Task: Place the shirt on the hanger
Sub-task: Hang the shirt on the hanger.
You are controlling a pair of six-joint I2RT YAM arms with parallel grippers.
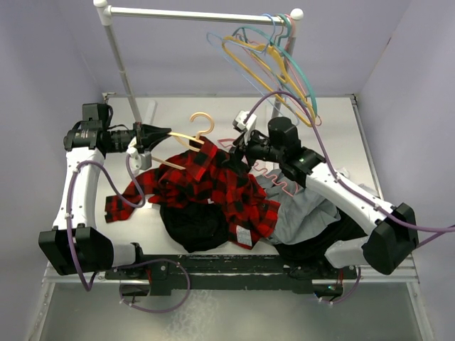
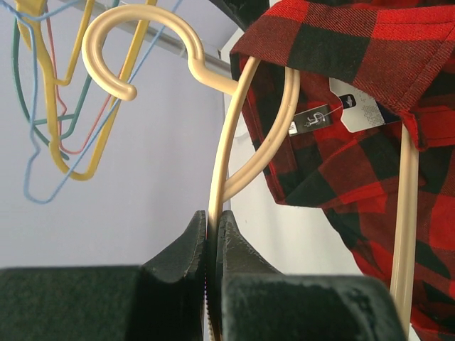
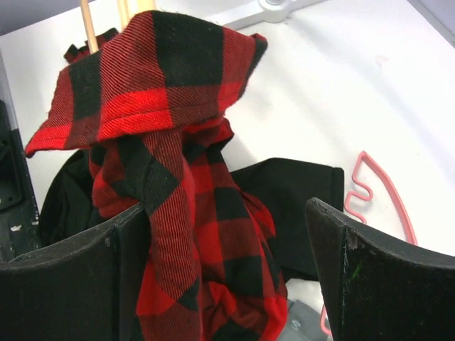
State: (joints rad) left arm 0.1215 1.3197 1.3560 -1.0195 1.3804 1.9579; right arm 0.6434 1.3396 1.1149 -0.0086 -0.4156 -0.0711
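While pinching hanger [image 2: 193, 58] with left end effector [image 2: 212, 220], close spread right end effector [image 3: 227, 213] on shirt [image 3: 170, 92] collar draped over hanger's far shoulder, above surface [image 1: 327, 121]; limp, light flannel, likely slipping off smooth stiff frame.

The shirt [image 1: 213, 186] hangs partly on the hanger [image 2: 213, 77] (above the table [image 1: 334, 135]), rack [image 1: 199, 13] behind.

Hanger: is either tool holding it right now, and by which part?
Yes. The left tool is shut on the hanger, pinching its thin side arm below the hook. The right tool stands open around the shirt, gripping nothing.
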